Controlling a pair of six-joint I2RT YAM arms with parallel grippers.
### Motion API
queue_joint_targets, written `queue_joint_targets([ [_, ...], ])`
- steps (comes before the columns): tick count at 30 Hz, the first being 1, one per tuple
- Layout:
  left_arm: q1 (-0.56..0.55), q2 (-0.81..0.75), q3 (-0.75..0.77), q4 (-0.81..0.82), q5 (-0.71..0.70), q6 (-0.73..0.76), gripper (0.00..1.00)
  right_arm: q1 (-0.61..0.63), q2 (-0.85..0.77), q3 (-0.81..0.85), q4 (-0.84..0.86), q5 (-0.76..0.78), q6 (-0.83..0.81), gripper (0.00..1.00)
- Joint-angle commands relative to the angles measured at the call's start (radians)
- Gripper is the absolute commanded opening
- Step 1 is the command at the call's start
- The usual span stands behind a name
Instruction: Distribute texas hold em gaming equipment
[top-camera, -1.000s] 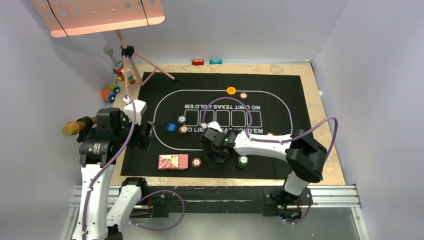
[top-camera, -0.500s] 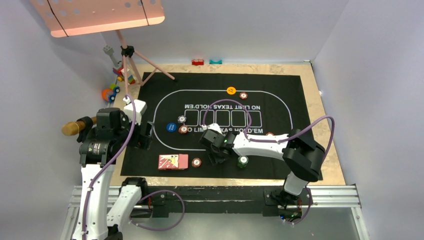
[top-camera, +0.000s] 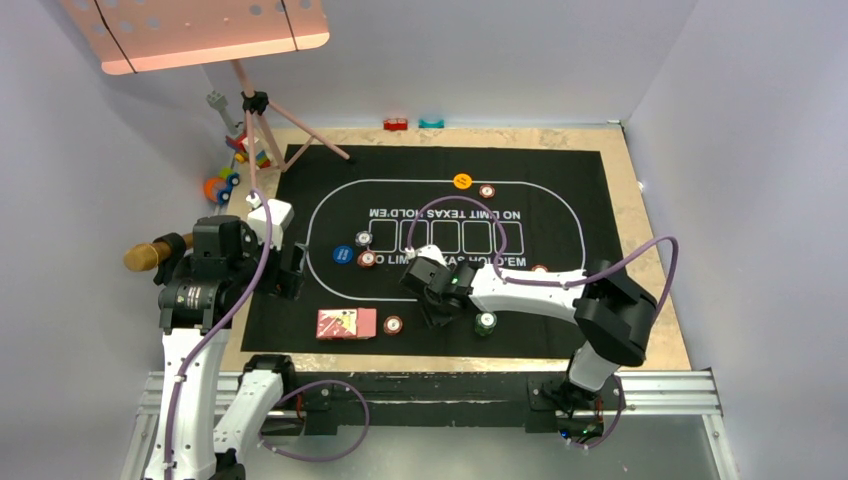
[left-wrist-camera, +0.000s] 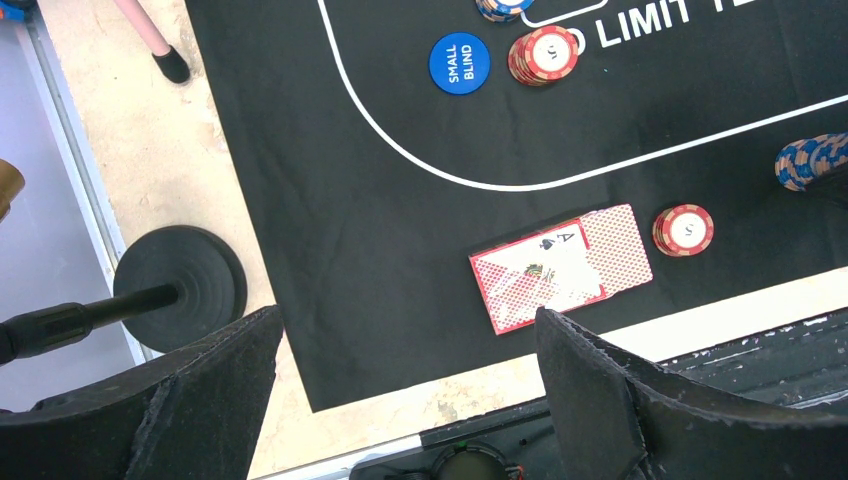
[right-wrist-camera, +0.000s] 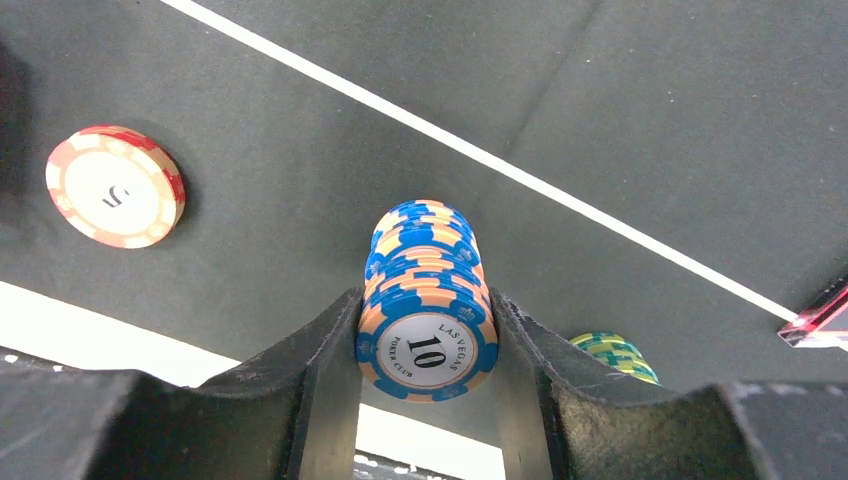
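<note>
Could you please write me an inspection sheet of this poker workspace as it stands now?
Surface: black Texas Hold'em mat on a wooden board.
Job's things: blue chip stack; red chip stack; cards, ace face-up; small blind button; orange button.
Clutter: toy pieces; red block, teal block.
Grippers: right tool shut on the blue chip stack; left tool open, empty.
Cables: purple cable looping over the mat.
Surroundings: pink music stand.

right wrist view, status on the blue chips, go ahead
Right gripper shut on blue chip stack. Left gripper open, empty, above playing cards. Nothing in the way.
</note>
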Motion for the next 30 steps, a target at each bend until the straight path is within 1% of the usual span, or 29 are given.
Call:
queue_joint_targets([
  [1, 0.003, -0.001, 0.002, 0.023, -0.005, -0.016, 1.0, 0.001, -0.063, 0.064, -0.039, 0.031, 0.007, 0.23],
  [4, 0.003, 0.0, 0.002, 0.022, -0.004, -0.016, 1.0, -0.012, -0.077, 0.094, -0.065, 0.053, -0.007, 0.19],
  [7, 0.003, 0.003, 0.002, 0.021, -0.001, -0.014, 1.0, -0.082, -0.104, 0.118, -0.066, 0.036, -0.04, 0.17],
  [11, 0.003, 0.002, 0.002, 0.022, 0.0, -0.015, 1.0, -0.254, -0.129, 0.169, -0.038, 0.035, -0.102, 0.17],
  [15, 0.003, 0.0, 0.003, 0.02, -0.001, -0.014, 1.0, -0.444, -0.096, 0.243, -0.002, 0.038, -0.14, 0.16],
  [18, 0.002, 0.0, 0.003, 0.019, 0.0, -0.013, 1.0, -0.559, -0.031, 0.309, 0.018, 0.08, -0.152, 0.16],
  [24, 0.002, 0.0, 0.004, 0.02, 0.003, -0.012, 1.0, -0.738, 0.184, 0.476, 0.018, 0.094, -0.161, 0.16],
  [27, 0.003, 0.0, 0.002, 0.021, 0.003, -0.012, 1.0, -0.802, 0.292, 0.554, 0.018, 0.085, -0.157, 0.16],
  [30, 0.003, 0.002, 0.001, 0.024, 0.005, -0.011, 1.0, -0.83, 0.387, 0.641, 0.005, 0.086, -0.147, 0.16],
])
